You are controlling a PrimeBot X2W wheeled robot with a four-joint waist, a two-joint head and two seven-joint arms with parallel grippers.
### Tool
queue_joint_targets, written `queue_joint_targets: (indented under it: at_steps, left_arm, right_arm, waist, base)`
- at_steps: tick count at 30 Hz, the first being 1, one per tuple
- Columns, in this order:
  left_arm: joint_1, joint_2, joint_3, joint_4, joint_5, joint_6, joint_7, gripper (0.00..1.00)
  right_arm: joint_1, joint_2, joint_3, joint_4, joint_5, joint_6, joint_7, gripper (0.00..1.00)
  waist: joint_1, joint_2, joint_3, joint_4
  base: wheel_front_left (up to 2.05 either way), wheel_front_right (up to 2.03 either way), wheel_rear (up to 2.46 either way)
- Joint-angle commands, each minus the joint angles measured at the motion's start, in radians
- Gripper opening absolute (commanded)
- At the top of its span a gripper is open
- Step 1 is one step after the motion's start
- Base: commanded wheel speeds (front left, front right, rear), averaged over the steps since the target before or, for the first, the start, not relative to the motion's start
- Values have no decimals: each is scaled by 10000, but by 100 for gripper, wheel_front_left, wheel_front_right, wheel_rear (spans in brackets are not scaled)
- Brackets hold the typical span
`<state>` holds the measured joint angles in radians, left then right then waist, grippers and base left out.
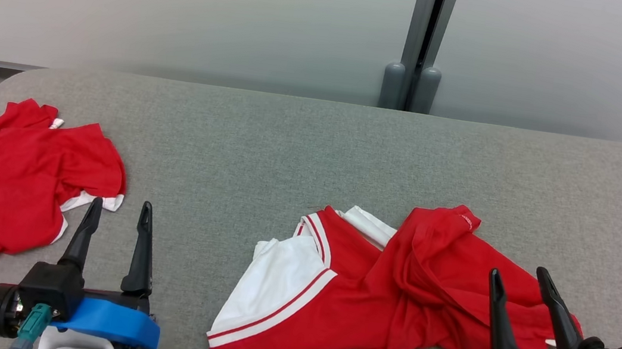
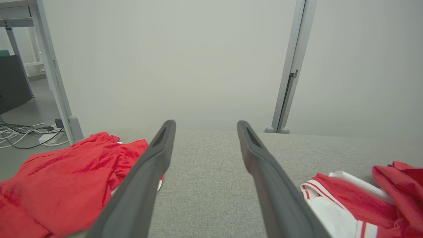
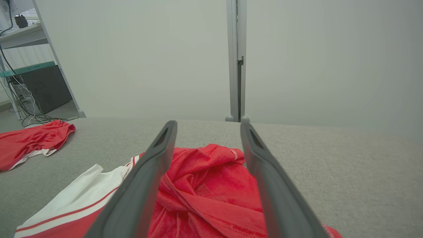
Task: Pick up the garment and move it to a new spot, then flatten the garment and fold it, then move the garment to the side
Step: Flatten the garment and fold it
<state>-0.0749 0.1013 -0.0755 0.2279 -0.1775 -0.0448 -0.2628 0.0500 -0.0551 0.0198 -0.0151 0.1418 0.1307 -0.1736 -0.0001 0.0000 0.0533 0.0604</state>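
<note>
The crumpled garment (image 1: 380, 286) is lying near-right on the counter (image 1: 290, 148), its right end hiding behind the right pincer (image 1: 517, 272), whose jaws are standing wide apart, holding nothing. The left pincer (image 1: 122, 204) is gaping empty too, beside a red cloth (image 1: 15, 183) cut off left.

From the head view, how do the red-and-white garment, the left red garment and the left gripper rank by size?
1. red-and-white garment
2. left red garment, partly cut off
3. left gripper, though nearest the camera

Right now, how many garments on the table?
2. A red garment crumpled at the table's left edge; a red-and-white garment bunched centre-right, before the right claw. None seem hidden.
</note>
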Motion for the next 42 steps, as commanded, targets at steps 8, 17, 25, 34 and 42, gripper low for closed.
queue_joint_targets:
  at_steps: [8, 17, 25, 34, 42]
  left_arm:
    - [-1005, -6, -532, 125, 48, -253, 311, 100]
    - [-2354, -70, -1820, 1149, -48, -697, 1593, 100]
    - [-2422, 43, -2744, 2667, -252, -831, 2033, 100]
    - [-2761, 105, -3241, 4580, -431, -874, 1779, 100]
    - [-3471, 59, -3429, 6055, -711, -875, 1402, 0]
  right_arm:
    - [-227, 34, -10, 77, 15, 1, 124, 100]
    - [-480, 40, -9, 191, 39, 1, 112, 100]
    - [-676, 45, 12, 349, 72, 1, 39, 100]
    - [-880, 47, 20, 512, 94, 1, -60, 100]
    - [-1027, 46, 132, 657, 152, 1, -156, 100]
  waist:
    - [1, 0, 153, -220]
    - [1, 0, 467, -587]
    - [1, 0, 753, -864]
    - [1, 0, 1076, -1112]
    - [1, 0, 1194, -1382]
  base:
    - [0, 0, 0]
    - [0, 0, 0]
    - [0, 0, 0]
    - [0, 0, 0]
    - [0, 0, 0]
